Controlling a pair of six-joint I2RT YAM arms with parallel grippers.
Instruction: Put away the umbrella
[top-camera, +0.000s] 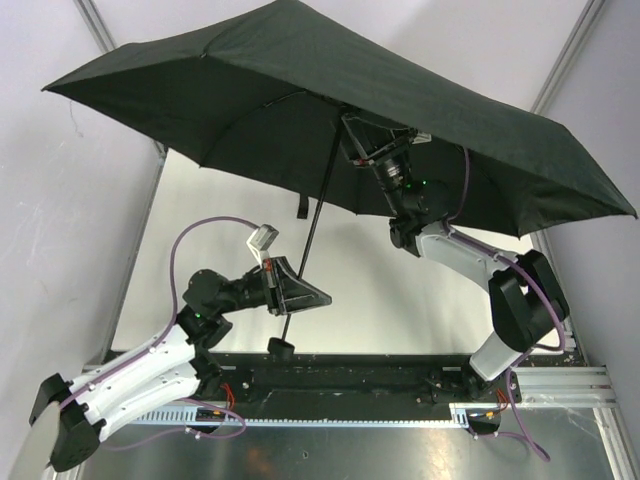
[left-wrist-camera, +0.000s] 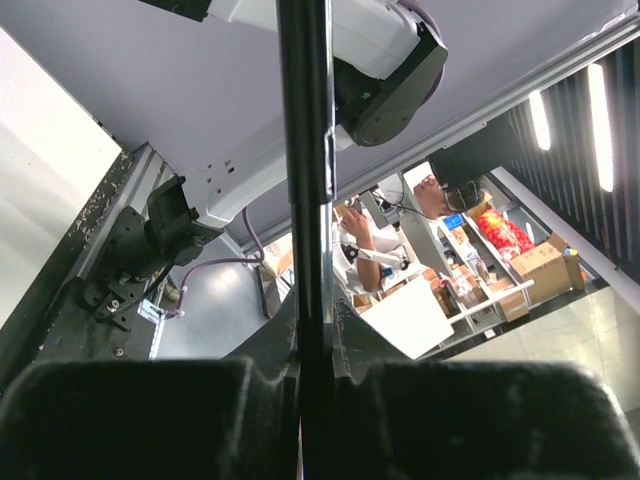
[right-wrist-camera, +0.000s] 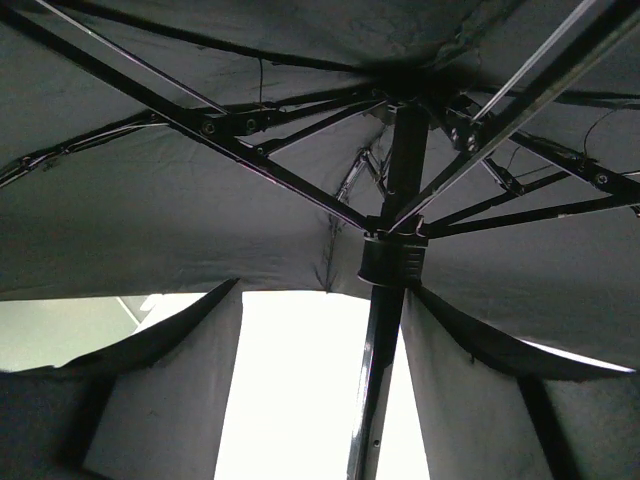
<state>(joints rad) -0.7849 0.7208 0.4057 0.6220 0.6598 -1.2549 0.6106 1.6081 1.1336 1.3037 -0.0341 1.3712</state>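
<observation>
Though clamped on the umbrella (top-camera: 300, 90) shaft with left gripper (top-camera: 296, 288) jaws, barely started: canopy fully spread, right gripper (top-camera: 358, 135) jaws wide beneath.

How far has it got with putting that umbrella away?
Nothing looks done yet: the umbrella is fully open. In hand: the left gripper is clamped low on the shaft, and the right gripper, open, is up underneath near the runner. Left to do: collapse it, then stow it.

White arm links (top-camera: 150, 365), black joints (top-camera: 205, 292), purple cables (top-camera: 200, 224)
</observation>
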